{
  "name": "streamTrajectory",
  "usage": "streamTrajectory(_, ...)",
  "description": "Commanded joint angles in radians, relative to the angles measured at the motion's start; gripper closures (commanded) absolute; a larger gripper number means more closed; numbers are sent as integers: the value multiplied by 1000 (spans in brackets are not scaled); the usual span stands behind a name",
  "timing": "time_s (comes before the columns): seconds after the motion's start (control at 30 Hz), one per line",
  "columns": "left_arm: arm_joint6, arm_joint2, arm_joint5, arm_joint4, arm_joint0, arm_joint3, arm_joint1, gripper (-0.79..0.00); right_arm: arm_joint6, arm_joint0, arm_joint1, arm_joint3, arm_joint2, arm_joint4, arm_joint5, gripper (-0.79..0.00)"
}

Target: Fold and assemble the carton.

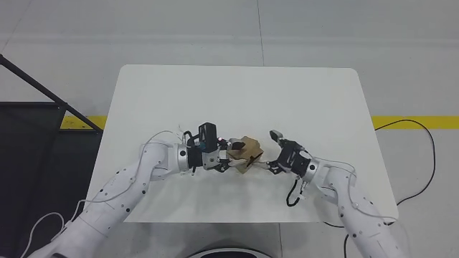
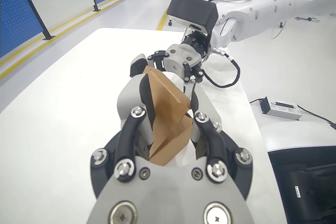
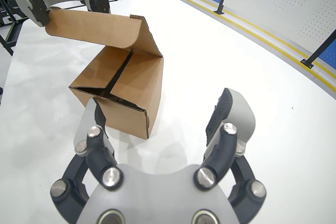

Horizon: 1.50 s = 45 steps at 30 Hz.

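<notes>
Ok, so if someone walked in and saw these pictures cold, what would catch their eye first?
Probably the brown cardboard box sitting around the middle of the white table, between the two arms. Its long flap is lifted in the air, pinched in the left arm's jaws, while the right arm's jaws stand wide open close by the box's side.

Left gripper (image 2: 168,97) pinched, right gripper (image 3: 160,107) splayed (facing each other)

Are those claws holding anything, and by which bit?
The left gripper pinches the carton by the free edge of its raised flap. The right gripper is open, holding nothing.
</notes>
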Motion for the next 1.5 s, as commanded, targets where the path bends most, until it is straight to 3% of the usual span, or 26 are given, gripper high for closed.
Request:
streamTrajectory(0.0, -1, -1, -1, 0, 1, 0, -1, -376, 8, 2, -2, 10, 0, 19, 10, -727)
streamTrajectory(0.1, -3, -2, -2, -2, 2, -1, -2, -376, 10, 1, -5, 26, 3, 55, 25, -646)
streamTrajectory(0.17, -4, -1, -4, -1, 3, -1, -3, -376, 14, -1, -7, 37, 6, 79, 37, -545)
streamTrajectory(0.23, -5, -1, -6, -1, 3, -1, -4, -376, 21, 0, -10, 44, 4, 98, 42, -533)
streamTrajectory(0.33, -7, -1, -8, -2, 3, 1, -5, -379, 28, 4, -13, 51, -1, 112, 43, -548)
streamTrajectory(0.67, -37, -4, 24, -28, -2, 23, -14, -385, 9, 36, -18, 69, -36, 79, -12, -702)
streamTrajectory(1.1, -73, 3, 28, -44, -12, 48, -25, -382, -11, 36, -14, 84, -17, 73, -9, -686)
streamTrajectory(1.23, -80, 6, 24, -44, -16, 54, -28, -382, -22, 17, -9, 68, 10, 99, 1, -640)
streamTrajectory(1.47, -88, 10, 23, -44, -19, 63, -34, -379, -31, -14, -4, 39, 47, 138, 35, -628)
